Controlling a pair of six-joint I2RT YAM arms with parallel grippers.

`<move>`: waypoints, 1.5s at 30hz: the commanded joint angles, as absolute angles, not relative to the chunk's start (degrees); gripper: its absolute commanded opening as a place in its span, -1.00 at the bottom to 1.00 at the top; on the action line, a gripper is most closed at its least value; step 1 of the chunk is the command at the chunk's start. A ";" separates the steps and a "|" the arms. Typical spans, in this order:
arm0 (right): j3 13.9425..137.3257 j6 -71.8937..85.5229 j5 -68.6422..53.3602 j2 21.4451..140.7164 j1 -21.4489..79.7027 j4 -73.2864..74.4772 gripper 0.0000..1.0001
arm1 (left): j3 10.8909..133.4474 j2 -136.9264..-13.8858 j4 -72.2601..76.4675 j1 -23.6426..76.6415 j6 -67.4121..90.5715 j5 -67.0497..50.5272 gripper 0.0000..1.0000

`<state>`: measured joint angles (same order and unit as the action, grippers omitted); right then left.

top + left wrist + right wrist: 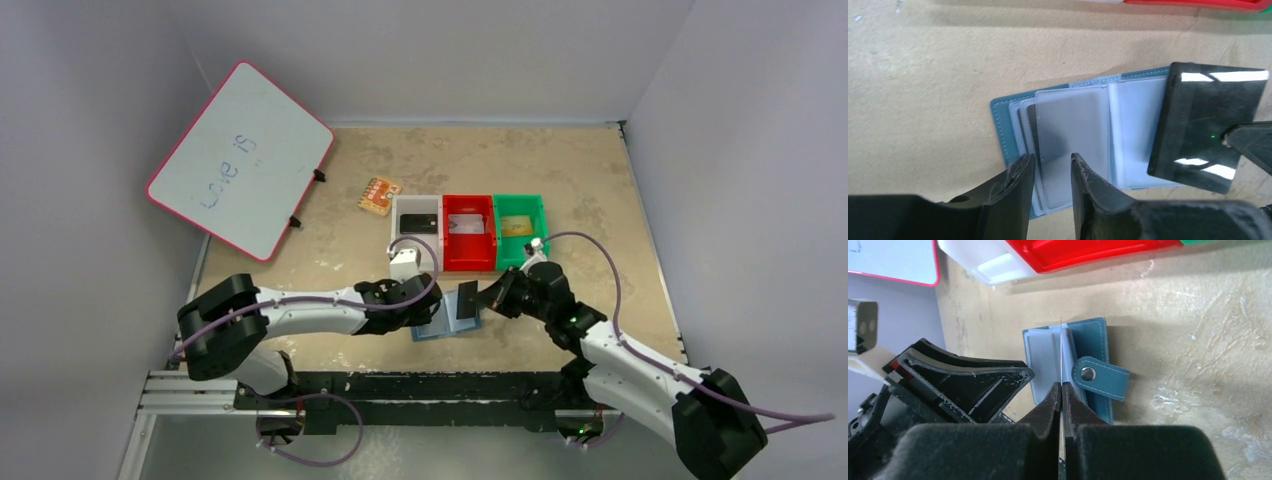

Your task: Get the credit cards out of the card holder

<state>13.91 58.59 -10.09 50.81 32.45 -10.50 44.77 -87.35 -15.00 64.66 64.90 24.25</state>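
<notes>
Black credit card (1205, 125) (a bare sliver edge-on) clamped in right fingers (1047, 407); left fingers (1015, 192) apart.

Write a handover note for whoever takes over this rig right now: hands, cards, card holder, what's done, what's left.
Left hand: jaws slightly apart over the near edge of the card holder, gripping nothing.
Right hand: shut on a black card, out of the pockets and held over the open holder.
Done: one card lies in each of the white bin, red bin and green bin.
Left: bin the black card. What looks like a grey card sits in a pocket, so check the sleeves.
</notes>
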 commanded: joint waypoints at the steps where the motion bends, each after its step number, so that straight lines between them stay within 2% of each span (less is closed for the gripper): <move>1: 14.37 54.45 -12.05 47.48 32.20 -14.64 -1.00 | 42.66 -81.48 -14.06 64.86 65.01 26.65 -0.24; 14: 9.31 50.25 -22.99 46.63 32.17 -34.32 -1.00 | 41.56 -69.34 -11.92 62.17 59.09 27.14 0.31; 23: 9.98 50.68 -31.20 56.14 32.18 -43.42 -1.00 | 31.48 -58.39 -0.26 47.05 52.52 7.20 0.48; 27: 10.45 51.27 -35.16 59.18 32.21 -49.14 -1.00 | 27.97 -56.52 9.19 44.36 51.51 -5.54 0.47; 34: 12.09 51.11 -37.86 61.00 32.17 -51.17 -1.00 | 24.02 -56.89 20.76 44.30 51.70 -13.91 0.33; 38: 13.56 48.81 -41.78 62.38 32.17 -50.09 -1.00 | 25.57 -56.48 18.64 44.27 48.07 -15.49 0.30; 45: 15.67 45.75 -48.95 63.38 32.21 -50.78 -1.00 | 36.05 -57.42 2.33 44.30 35.63 -17.26 0.31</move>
<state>12.23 49.32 -42.39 63.16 32.34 -47.55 29.06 -57.43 8.10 44.62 44.69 -14.02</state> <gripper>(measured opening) 0.005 0.655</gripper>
